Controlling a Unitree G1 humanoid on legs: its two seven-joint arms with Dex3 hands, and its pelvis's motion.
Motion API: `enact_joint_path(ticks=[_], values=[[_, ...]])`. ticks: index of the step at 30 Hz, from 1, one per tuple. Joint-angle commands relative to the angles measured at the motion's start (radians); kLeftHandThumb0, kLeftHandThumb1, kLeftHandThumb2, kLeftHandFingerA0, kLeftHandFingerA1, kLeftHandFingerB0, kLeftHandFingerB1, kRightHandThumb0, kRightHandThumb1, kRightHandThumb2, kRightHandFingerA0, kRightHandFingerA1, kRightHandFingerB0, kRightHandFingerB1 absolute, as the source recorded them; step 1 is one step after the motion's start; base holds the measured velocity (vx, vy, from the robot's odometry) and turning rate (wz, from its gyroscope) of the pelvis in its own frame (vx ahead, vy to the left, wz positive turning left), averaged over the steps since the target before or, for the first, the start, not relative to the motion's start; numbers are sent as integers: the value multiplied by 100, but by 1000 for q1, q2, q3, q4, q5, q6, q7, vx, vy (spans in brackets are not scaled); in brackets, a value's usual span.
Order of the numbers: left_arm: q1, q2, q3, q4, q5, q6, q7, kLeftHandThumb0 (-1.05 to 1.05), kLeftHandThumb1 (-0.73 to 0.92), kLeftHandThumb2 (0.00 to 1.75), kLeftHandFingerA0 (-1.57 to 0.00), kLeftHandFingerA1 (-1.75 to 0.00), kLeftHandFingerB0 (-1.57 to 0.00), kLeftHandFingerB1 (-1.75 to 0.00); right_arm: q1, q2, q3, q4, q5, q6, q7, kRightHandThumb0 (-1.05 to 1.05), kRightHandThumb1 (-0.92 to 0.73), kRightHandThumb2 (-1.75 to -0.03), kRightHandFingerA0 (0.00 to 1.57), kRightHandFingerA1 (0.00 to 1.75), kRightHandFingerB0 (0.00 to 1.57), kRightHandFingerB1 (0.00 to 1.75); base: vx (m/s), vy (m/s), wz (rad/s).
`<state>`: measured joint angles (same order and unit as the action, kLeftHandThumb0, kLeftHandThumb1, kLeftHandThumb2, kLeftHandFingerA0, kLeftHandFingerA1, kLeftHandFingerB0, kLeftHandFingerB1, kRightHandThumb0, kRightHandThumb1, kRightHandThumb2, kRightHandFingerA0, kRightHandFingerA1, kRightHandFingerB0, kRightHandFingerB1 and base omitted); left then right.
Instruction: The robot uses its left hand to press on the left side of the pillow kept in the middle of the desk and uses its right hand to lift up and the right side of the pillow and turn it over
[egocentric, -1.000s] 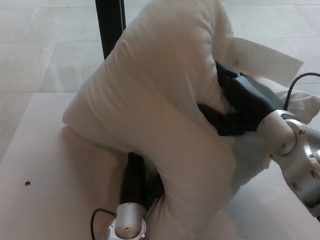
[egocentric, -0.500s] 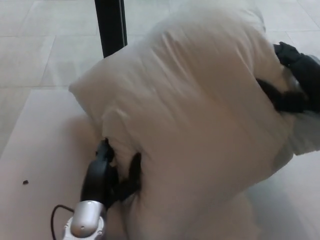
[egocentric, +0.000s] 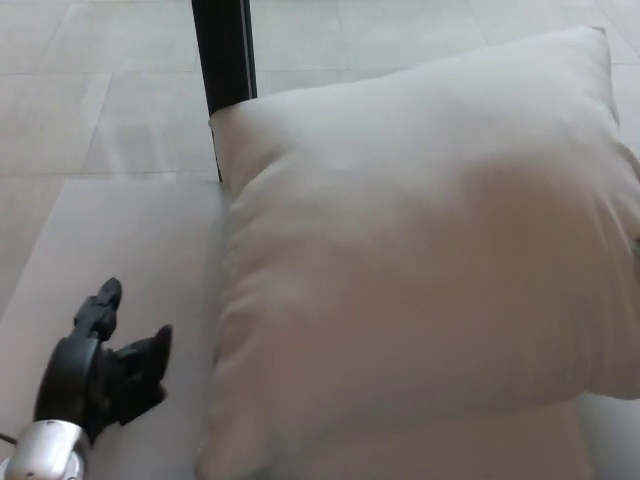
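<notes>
- Black fingers (egocentric: 105, 298) of the left hand (egocentric: 105, 355) are seen spread apart, with nothing held between them; one finger is raised toward the top of the picture and the thumb is turned toward the pillow.
- Nothing is touched by this hand: it is held over the bare desk (egocentric: 130, 250), just beside the pillow's left edge but clear of it.
- Behind the hand, a silver wrist (egocentric: 45, 455) is seen at the bottom left corner of the head view.
- Off-white fabric fills most of the picture: the pillow (egocentric: 420, 260) is laid flat on the desk, with one broad face turned up and only soft creases along its left side.
- Its far left corner is pointed toward a black post (egocentric: 224, 50), which is stood upright at the far edge of the desk.
- The pillow's right side is cut off by the picture's right edge, and its near edge is slightly blurred.
- Beyond the desk, a pale tiled floor (egocentric: 90, 90) is seen.
- Only a sliver of the right hand is shown in the head view.
</notes>
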<state>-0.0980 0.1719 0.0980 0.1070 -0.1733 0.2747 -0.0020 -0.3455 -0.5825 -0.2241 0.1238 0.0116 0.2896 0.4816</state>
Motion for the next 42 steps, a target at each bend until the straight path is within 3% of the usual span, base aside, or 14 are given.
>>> enact_joint_path(ticks=[1,6,12,13,14,15,18,21,26,27,30,32,33,42], values=[[27,83,129,-1,-90,83,-88,-100,62,96,-17,-50,0,-9,67,-70,-127,34,92,-44,55,-87,-59,-102,14,49,15,42,0,0,0],[31,138,286,62,-166,74,-129,-81,66,60,-24,-54,0,-18,105,-104,-282,96,148,-44,41,-85,-83,-65,18,41,15,30,0,0,0],[110,262,436,120,-169,-14,-219,-97,53,96,-30,-70,-3,-60,167,-185,-498,162,208,-3,39,-105,-69,-120,0,54,0,43,0,0,0],[107,268,475,133,-196,-5,-218,-101,69,59,-37,-75,0,-79,198,-160,-511,127,115,-35,-105,-105,-66,-112,113,133,4,37,0,0,0],[95,286,540,158,-242,44,-204,-105,53,92,-35,-74,-11,-75,258,-142,-575,110,95,-82,-155,-103,-71,-111,129,129,4,35,0,0,0],[93,295,564,163,-250,64,-193,-77,24,89,-43,-83,-1,-70,281,-138,-611,117,110,-110,-149,-105,-72,-110,38,86,0,30,0,0,0],[118,341,664,195,-272,88,-186,-105,54,60,-41,-102,-14,-118,385,-152,-759,150,119,-123,-180,-104,-73,-112,134,128,0,15,0,0,0],[191,398,772,301,-270,31,-206,-105,51,62,-42,-116,-15,-128,513,-212,-939,342,154,-148,-192,-101,-77,-122,153,140,2,10,0,0,0],[268,381,859,436,-263,-61,-181,-105,50,66,-27,-143,-13,-134,613,-142,-1069,511,237,-214,-244,-105,-83,-117,109,127,0,0,0,0,0],[323,342,866,432,-269,-80,-214,-105,57,64,-42,-143,-7,-138,581,-133,-1108,633,300,-239,-270,-98,-77,-108,5,14,0,0,0,0,0],[363,267,890,461,-288,-64,-174,-105,54,65,-34,-146,-5,-156,516,-64,-1158,758,375,-308,-334,-105,-79,-118,0,8,0,7,0,0,0],[394,250,875,525,-286,-69,-214,-105,55,63,-33,-144,-3,-152,496,-39,-1158,812,384,-297,-351,-105,-92,-75,61,157,0,0,0,0,0],[406,242,851,568,-259,-120,-231,-105,58,65,-29,-141,0,-155,487,-31,-1147,849,375,-304,-372,-105,-85,-127,130,160,0,10,0,0,0],[486,119,750,600,-200,-226,-259,-105,43,66,-51,-118,-38,-134,490,36,-1133,1029,382,-423,-401,-84,-66,-101,45,71,4,18,0,0,0]])
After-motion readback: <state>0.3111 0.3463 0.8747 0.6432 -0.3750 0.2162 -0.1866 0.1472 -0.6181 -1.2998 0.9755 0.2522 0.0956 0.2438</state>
